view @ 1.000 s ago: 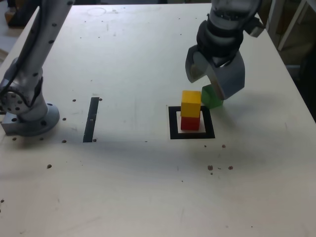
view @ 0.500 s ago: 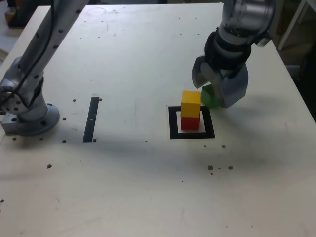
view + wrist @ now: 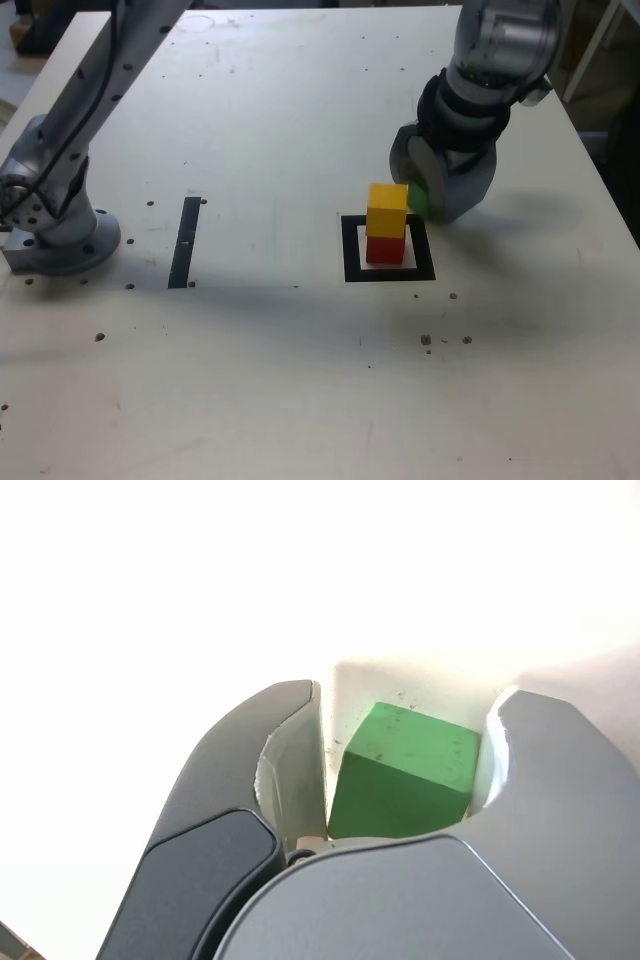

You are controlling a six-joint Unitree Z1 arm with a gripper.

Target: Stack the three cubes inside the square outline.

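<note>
Inside the black square outline (image 3: 350,255) a yellow cube (image 3: 387,209) stands on a red cube (image 3: 385,250). The green cube (image 3: 417,199) rests on the table just behind the outline, toward the exterior view's right; only a sliver of it shows there. My gripper (image 3: 426,200) is lowered around it. In the wrist view the green cube (image 3: 400,775) sits between the two grey jaws of the gripper (image 3: 410,692). Thin pale gaps show on both sides, so the jaws stand open, close to the cube's faces.
A straight black tape strip (image 3: 184,242) lies at the exterior view's left. The arm's grey base (image 3: 55,235) is bolted at the far left edge. Small dark holes dot the pale table (image 3: 300,380).
The gripper has come down and shifted slightly right over the green cube, and its jaws have narrowed from wide open to close around the cube. The stack has not moved.
</note>
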